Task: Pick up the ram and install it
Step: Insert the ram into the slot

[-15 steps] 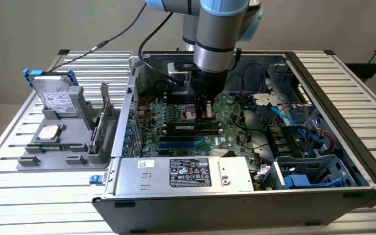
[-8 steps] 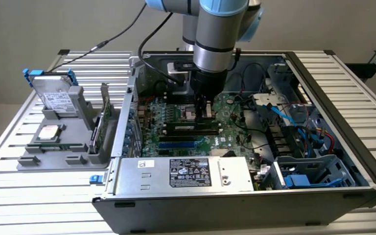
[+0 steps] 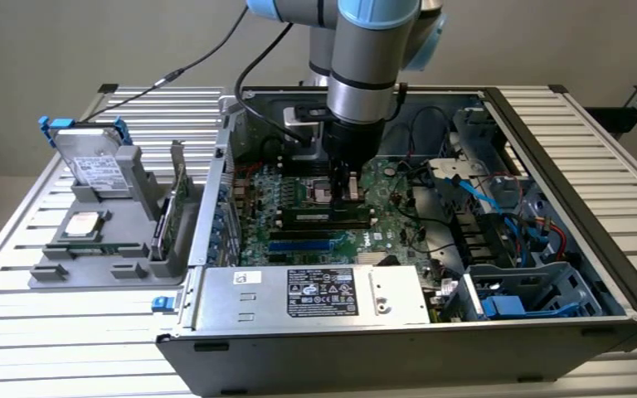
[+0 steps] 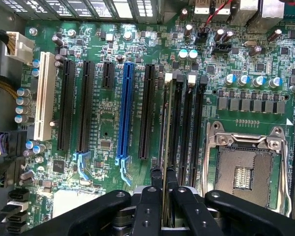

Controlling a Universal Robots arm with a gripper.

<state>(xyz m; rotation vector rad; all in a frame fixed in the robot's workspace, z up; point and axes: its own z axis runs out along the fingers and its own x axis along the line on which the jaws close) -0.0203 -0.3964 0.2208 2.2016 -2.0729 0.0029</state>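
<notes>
- Gripper [image 4: 163, 177] narrow, fingers [image 4: 156, 179] pinching the top edge of the ram [image 4: 164, 123] from both sides – held, not released.
- Ram seen edge-on in the wrist view, upright, running along the memory slot farthest from the CPU socket [image 4: 246, 172]; neighbouring memory slots [image 4: 189, 128] just beside it, between it and the socket.
- Exterior view: arm reaching down into the open case [image 3: 296, 332], gripper [image 3: 348, 195] near the middle of the motherboard [image 3: 296, 199], ram [image 3: 324, 217] lying long-ways directly beneath it.
- Long blue slot [image 4: 124, 113] and the black expansion slots well to the other side of the ram, toward the motherboard's edge – not involved.
- Outside the case, on the table [image 3: 31, 332] toward the exterior view's left edge: grey parts holder [image 3: 86, 269] with the silver hard drive [image 3: 97, 166] standing in it.
- Progress, as a judgement: pick-up done, ram carried to the board and lined up with its slot.
- Cannot tell whether fully seated – lower edge hidden by the slot walls, latch position unclear.
- Left to confirm: full seating, latches closed, grip let go.
</notes>
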